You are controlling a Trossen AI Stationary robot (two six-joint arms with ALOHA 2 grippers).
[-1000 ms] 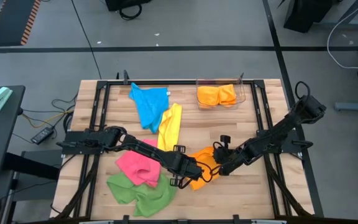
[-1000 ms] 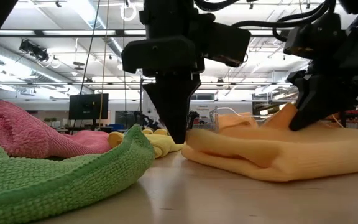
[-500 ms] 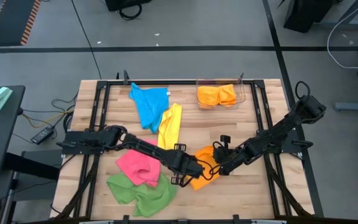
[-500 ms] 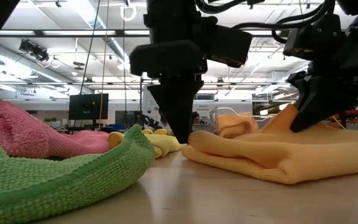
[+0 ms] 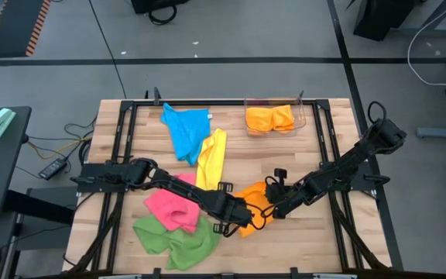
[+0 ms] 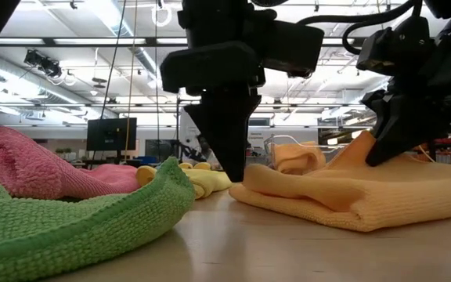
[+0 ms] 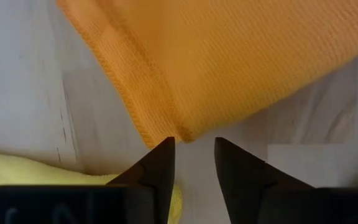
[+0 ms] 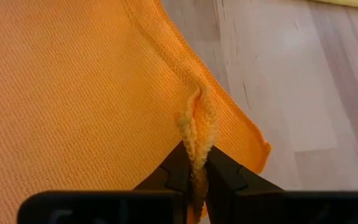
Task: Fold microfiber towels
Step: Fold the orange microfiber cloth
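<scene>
A folded orange towel (image 5: 252,208) lies on the wooden table (image 5: 300,163), near the front and about midway across. My left gripper (image 7: 193,148) points down with its fingers open just short of the towel's corner (image 7: 180,132); bare wood shows between them. In the low view its tips (image 6: 233,174) stand at the towel's edge. My right gripper (image 8: 194,163) is shut on the towel's opposite edge. Pink (image 5: 170,208), green (image 5: 173,239), yellow (image 5: 211,155) and blue (image 5: 186,128) towels lie spread on the table's left half. My right gripper pinches a bunched bit of the orange towel's hemmed edge (image 8: 197,124) between its two fingers, a short way from a corner (image 8: 263,152). The fingers slant down from the table's right side. That edge is drawn up a little (image 6: 366,145); the rest lies on the table.
A clear bin (image 5: 276,116) at the far edge holds folded orange cloth. The green towel (image 6: 69,219) and pink towel (image 6: 30,168) lie heaped close to my left arm. Bare wood lies to the right of the orange towel.
My left gripper has opened at the orange towel's corner, its tips staying down at the table. The towel lies as before, and my right gripper has kept still with its hold.
</scene>
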